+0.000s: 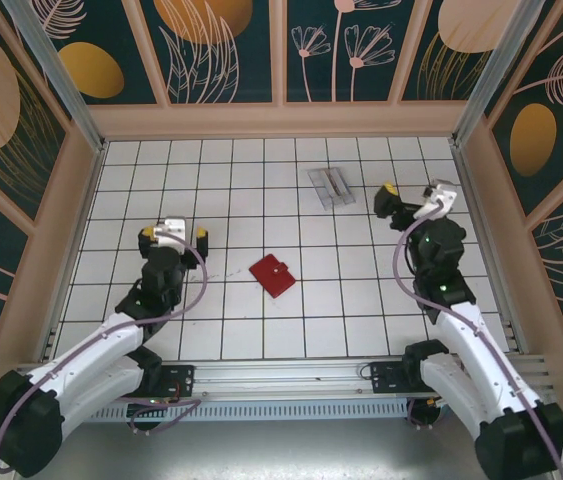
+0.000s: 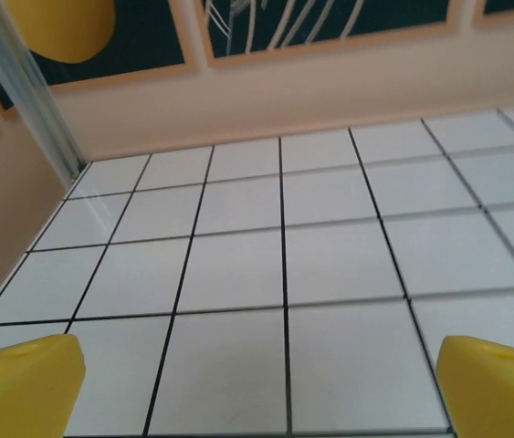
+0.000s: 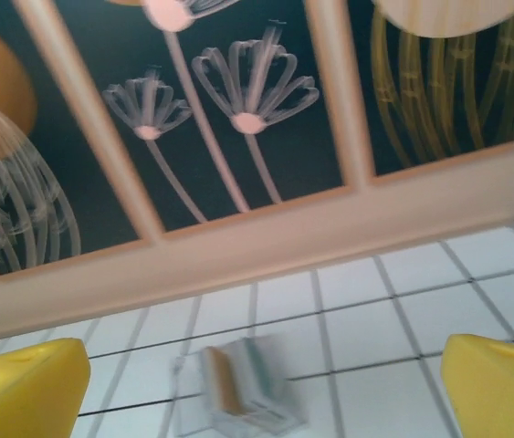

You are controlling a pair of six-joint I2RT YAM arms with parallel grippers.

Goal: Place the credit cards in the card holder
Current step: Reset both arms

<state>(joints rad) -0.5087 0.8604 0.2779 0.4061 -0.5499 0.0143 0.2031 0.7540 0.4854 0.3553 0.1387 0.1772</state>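
Near the middle of the tiled surface (image 1: 211,345) lies the card holder (image 1: 273,275), red, flat and folded shut, with its small tab showing. It lies between my two arms, where I judge either one could reach it. At about 1 o'clock from it, well apart, sits a clear case (image 1: 333,186). In my right wrist view the case is blurred, but orange and teal strips show inside it. I take those to be the credit cards (image 3: 229,383), stored on edge in the case and not yet taken out. So the task looks barely begun: the cards have to come out of the case, and the holder probably has to be unfolded before anything slides into a pocket.

My left tool (image 1: 173,238) hovers at 9 o'clock from the holder, well clear of it. Its yellow fingers (image 2: 19,383) are spread wide over bare tiles and grip nothing. That arm runs from its base at the near edge toward 12 o'clock, elbow bent, with the wrist looking out low across the surface to the back wall (image 2: 266,96).

My right tool (image 1: 411,200) sits near the case, at 3 o'clock from it. It is raised and tipped up enough that its camera sees much of the wall, with the case low between its fingers (image 3: 498,383). Its jaws are also fully parted and empty. That arm reaches long toward 12 o'clock and leans slightly inward.
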